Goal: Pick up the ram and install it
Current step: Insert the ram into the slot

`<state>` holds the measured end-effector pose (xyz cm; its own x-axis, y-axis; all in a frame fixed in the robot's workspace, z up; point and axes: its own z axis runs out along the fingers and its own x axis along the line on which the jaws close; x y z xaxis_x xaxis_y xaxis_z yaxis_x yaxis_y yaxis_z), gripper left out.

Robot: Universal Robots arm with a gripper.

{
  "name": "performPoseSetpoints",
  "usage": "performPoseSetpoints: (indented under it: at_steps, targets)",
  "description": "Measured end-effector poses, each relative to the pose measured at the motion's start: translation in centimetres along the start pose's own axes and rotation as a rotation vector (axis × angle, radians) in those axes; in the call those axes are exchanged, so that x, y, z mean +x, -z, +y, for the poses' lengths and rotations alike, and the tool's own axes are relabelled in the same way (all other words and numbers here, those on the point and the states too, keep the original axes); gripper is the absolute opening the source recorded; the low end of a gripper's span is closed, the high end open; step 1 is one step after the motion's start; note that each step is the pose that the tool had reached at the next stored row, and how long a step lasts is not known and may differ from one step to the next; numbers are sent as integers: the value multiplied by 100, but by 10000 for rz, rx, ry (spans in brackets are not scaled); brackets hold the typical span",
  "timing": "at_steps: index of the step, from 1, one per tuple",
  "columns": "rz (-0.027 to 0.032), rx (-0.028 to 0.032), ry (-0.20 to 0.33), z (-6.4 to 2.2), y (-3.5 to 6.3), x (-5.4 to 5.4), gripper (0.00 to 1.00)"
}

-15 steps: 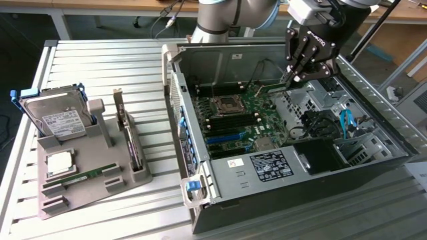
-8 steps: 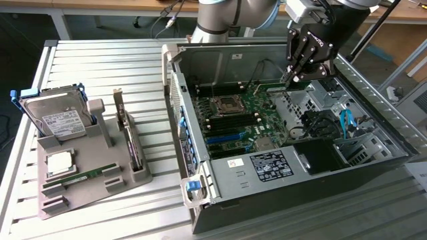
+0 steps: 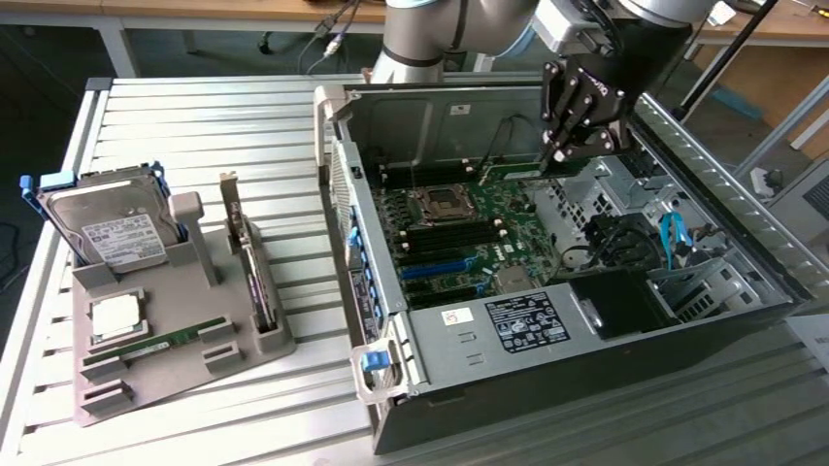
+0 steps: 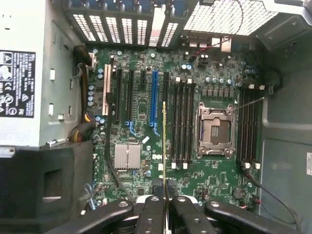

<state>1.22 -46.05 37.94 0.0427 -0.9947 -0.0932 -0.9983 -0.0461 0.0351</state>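
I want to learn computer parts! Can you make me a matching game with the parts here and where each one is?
Things:
1 ram
2 spare ram stick
3 hard drive
4 expansion card

Places:
A standing on its thin edge in the grey tray
B pinched in the gripper over the motherboard
C lying flat on the tray
D leaning back at the tray's end

Pairs: 1-B, 2-C, 3-D, 4-A

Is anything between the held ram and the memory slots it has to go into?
Nothing visible does. The hand is shut on the ram, held edge-on above the motherboard, and the black memory slots nearest it lie bare, with no cable or card across them.
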Motion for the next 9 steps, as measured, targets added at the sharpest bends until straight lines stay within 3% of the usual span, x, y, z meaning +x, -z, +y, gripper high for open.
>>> performPoseSetpoints:
  at_steps: [9]
  targets:
    - [0,0,1,95,-201,-69,13]
